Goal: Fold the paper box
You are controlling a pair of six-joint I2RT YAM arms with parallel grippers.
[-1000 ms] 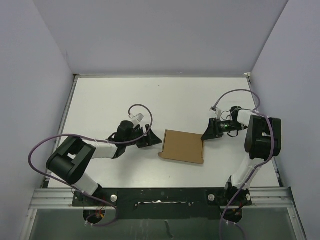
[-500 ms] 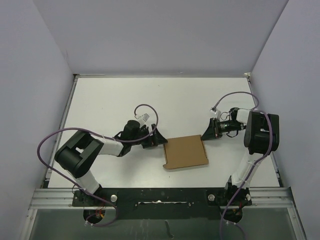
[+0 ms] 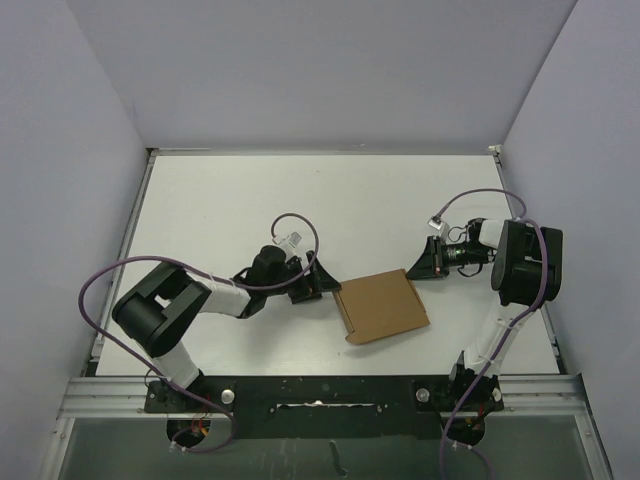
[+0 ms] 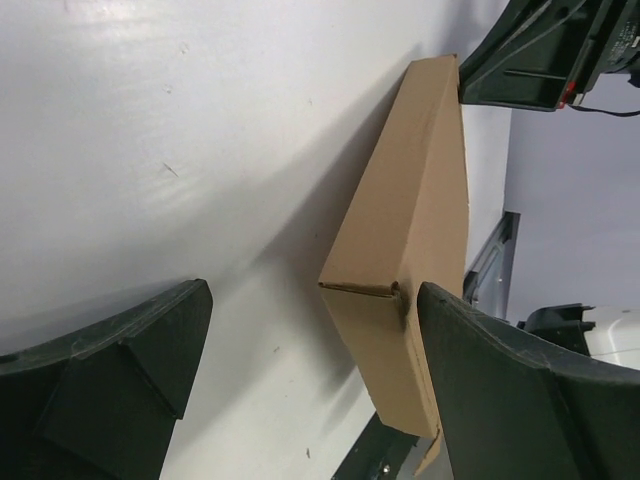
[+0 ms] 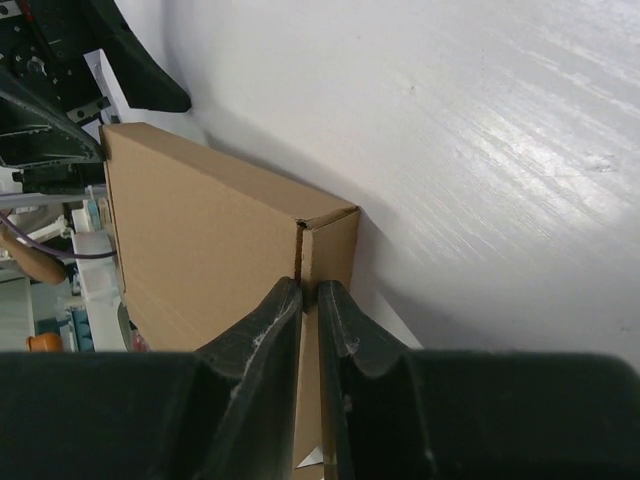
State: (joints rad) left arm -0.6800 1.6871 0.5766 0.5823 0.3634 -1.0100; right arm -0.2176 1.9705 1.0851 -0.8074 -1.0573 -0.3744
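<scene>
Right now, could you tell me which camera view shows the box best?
The top external view: the whole box shows from above, with all four edges in sight. The left wrist view sees it low and foreshortened from one corner; the right wrist view shows only part of it, with one corner at the right gripper.

Paper box (image 3: 385, 307): plain brown cardboard, matt, smooth faces, crisp creased edges. Table (image 3: 220, 200): white, smooth, semi-gloss w/ streaky sheen. The 2 grippers, left gripper (image 4: 315, 295) and right gripper (image 5: 307, 288): dark plastic, mostly matt, slight sheen. Front rail (image 3: 110, 400): bare metal.
</scene>
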